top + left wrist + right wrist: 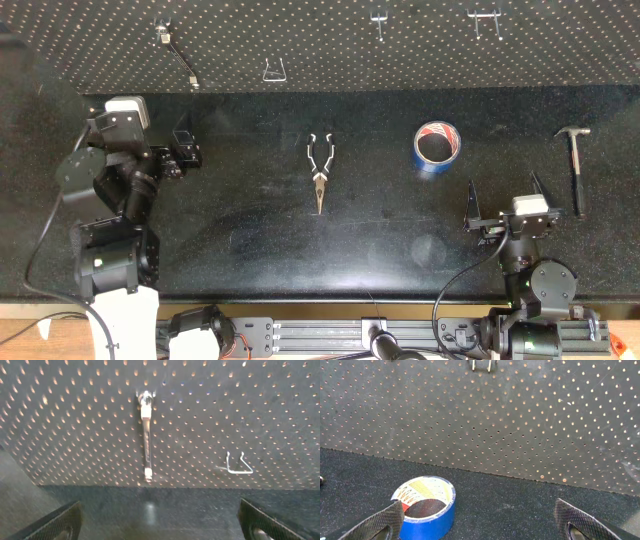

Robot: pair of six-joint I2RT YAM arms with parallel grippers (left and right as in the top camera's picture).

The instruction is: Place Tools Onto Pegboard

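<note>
Left claw (185, 150): spread wide, nothing in it. From my feed it's parked over the left end of the desk (250, 240), looking at the pegboard (330, 45).
Right claw (503, 200): also wide open and empty, sitting low on the right side, close to the arm's own base.
Wrench (146, 435): already hanging on the pegboard, head up on its hook, handle straight down and ending just above the desk edge.
Empty hook (237, 465): bare wire hook on the board, a bit to the right of the wrench in the top view.
Pliers (320, 168): flat on the desk about mid-way across, handles toward the board, nose toward the arms.
Tape roll (425, 502): blue, lying on its flat side with the hole up, right of the pliers. On my right wrist cam it's just ahead of the claw, off toward one finger.
Hammer (575, 165): far right on the desk, head toward the board, well apart from the tape.
More hooks (485, 20): up top on the board's right half, nothing on them.
</note>
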